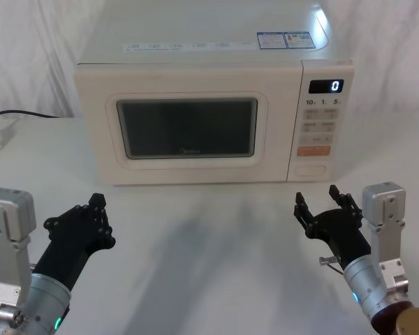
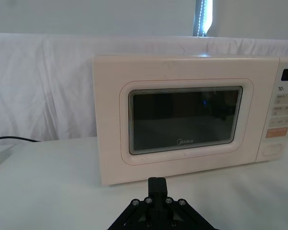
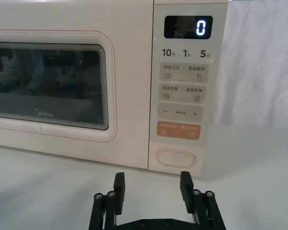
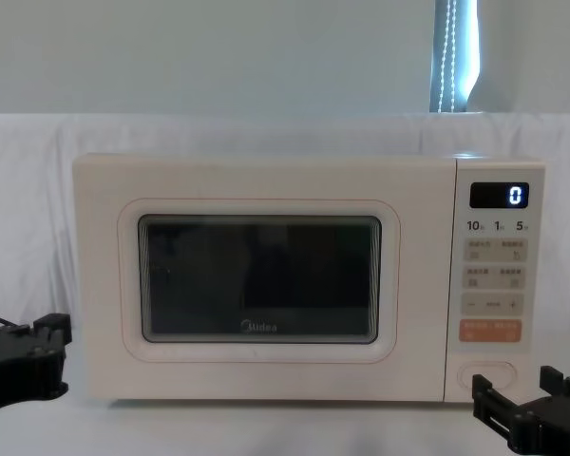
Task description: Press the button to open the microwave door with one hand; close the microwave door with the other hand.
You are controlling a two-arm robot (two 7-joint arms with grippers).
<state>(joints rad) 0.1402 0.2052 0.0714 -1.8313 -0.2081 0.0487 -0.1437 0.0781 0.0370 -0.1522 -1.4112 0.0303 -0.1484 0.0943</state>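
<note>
the right claw [image 3: 152,191] hangs open and empty, the button [image 3: 175,158] just ahead of it on the microwave [image 1: 195,105]. aimed high, it could hit the orange key [image 3: 179,130]. the left claw [image 1: 98,213], closed and empty, faces the shut microwave door [image 1: 188,129]; nothing on the counter [image 1: 209,230] blocks either.

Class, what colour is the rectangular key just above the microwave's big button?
Orange, clearest in the right wrist view.

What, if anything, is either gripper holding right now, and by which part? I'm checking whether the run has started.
Nothing is held. The right gripper is open in front of the button; the left gripper is shut and empty, short of the microwave door.
</note>
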